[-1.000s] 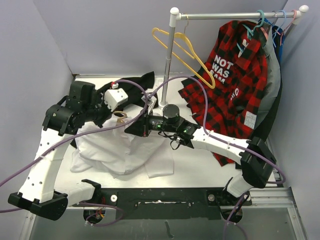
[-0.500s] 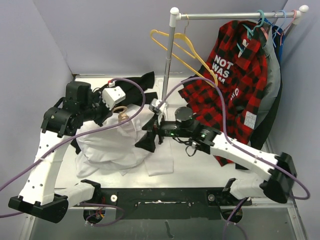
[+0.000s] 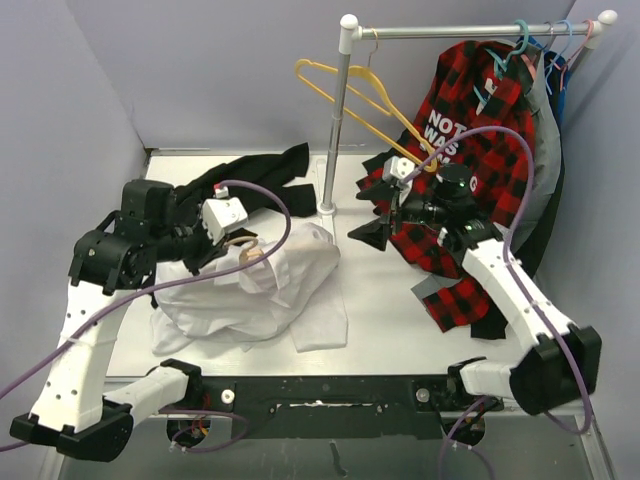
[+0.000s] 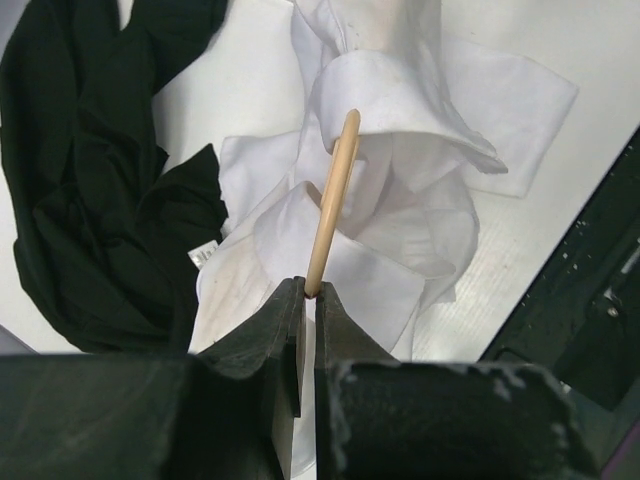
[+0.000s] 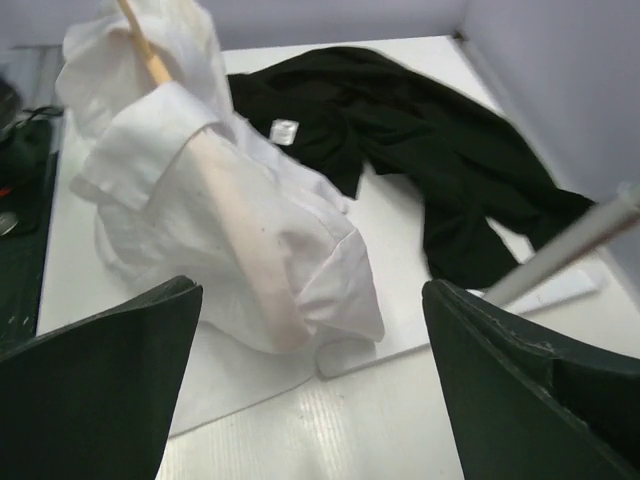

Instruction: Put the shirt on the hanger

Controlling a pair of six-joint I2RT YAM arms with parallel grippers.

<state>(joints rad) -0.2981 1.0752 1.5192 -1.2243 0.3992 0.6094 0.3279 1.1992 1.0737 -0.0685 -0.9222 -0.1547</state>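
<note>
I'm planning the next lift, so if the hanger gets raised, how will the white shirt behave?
Probably floppy: the shirt lies crumpled in soft folds. Likely light and thin: the hanger shows through its fabric. It may sag and drag on the table.

Two robot arms, each built of glossy white shell links joined by bulky black motor housings. The left arm point(image 3: 82, 330) has a row of small dark dots along its white link, probably screw holes. The right arm point(image 3: 510, 290) is built the same way. A thin purple cable point(image 3: 287, 212) loops loosely along each arm, behind the jaws. A small white box-shaped camera point(image 3: 222, 213) sits just behind the left gripper point(image 4: 308, 292). The right gripper point(image 5: 310, 390) has thick, matte black, wedge-shaped fingers point(image 5: 95, 390).
</note>
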